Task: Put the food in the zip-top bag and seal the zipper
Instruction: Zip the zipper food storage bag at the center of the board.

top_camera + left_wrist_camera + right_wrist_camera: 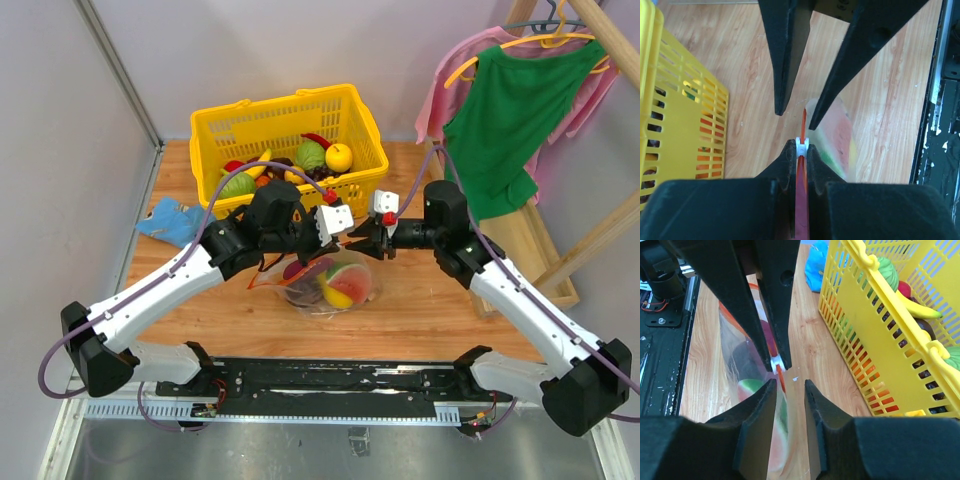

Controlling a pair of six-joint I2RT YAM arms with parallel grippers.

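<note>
The clear zip-top bag (322, 283) hangs from my left gripper over the wooden table with the watermelon slice (352, 281), the yellow fruit (338, 297) and the dark purple piece (306, 291) inside. My left gripper (802, 143) is shut on the white slider (802, 146) of the red-orange zipper (804, 122) (351, 240). It also shows in the top view and the right wrist view (776, 363). My right gripper (790, 385) is open, tip to tip with the left one. The zipper's free end (782, 381) lies between its fingers, near the left one. It shows in the top view (368, 243) too.
The yellow lattice basket (272, 105) with more toy produce stands just behind the bag and close on the right in the right wrist view (875, 340). A blue cloth (170, 220) lies at the left. Hanging clothes on a wooden rack (505, 110) stand at the right.
</note>
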